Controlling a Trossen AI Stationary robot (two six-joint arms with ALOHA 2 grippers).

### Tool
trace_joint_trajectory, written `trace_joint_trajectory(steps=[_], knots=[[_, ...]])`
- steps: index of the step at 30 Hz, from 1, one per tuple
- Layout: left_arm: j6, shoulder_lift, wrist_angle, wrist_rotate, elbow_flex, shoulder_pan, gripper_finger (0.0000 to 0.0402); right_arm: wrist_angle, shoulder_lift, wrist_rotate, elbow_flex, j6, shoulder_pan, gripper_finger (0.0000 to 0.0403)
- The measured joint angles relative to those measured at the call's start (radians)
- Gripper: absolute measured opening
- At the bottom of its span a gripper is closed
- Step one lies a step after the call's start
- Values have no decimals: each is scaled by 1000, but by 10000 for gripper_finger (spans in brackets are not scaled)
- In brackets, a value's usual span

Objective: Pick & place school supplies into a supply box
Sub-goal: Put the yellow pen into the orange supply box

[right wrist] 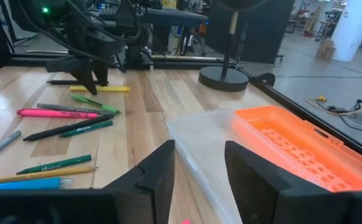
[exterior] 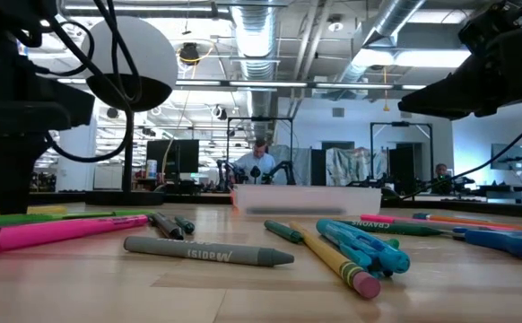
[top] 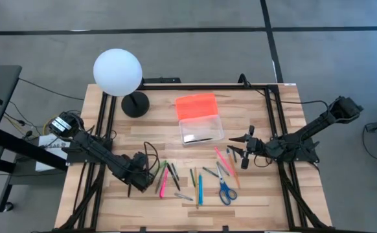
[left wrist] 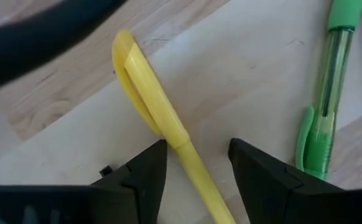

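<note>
Left gripper (left wrist: 196,165) low at lower left of the high view, fingers spread apart either side of a yellow plastic pen (left wrist: 159,115) lying on the wooden table (top: 266,200). Clear rectangular plastic box (top: 201,129), orange lid (top: 195,105) beside it, sits centre frame. Right gripper (top: 243,153) right of centre, fingers parted, empty.

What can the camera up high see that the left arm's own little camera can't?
Only the high view shows the supply box with its orange lid beside it, the scissors, the white globe lamp and the right gripper, open near the box. Only the left wrist view shows the left gripper open around a yellow pen. Both show the wooden table and a green pen.
</note>
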Motion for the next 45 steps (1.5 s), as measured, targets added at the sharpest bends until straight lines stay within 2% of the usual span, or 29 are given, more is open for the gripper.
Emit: trace_joint_trajectory(steps=[10, 23, 27, 36, 45], knots=[[100, 3, 4, -13, -2, 0, 128, 0, 0, 0, 0, 8, 0, 133], [301, 4, 44, -16, -3, 0, 37, 0, 0, 0, 0, 15, 0, 132], [347, 4, 44, -23, -3, 0, 34, 0, 0, 0, 0, 25, 0, 133], [367, 5, 51, -47, -5, 2, 61, 0, 0, 0, 0, 26, 0, 133], [366, 4, 75, -108, -19, 4, 28, -9, 0, 0, 0, 27, 0, 128]])
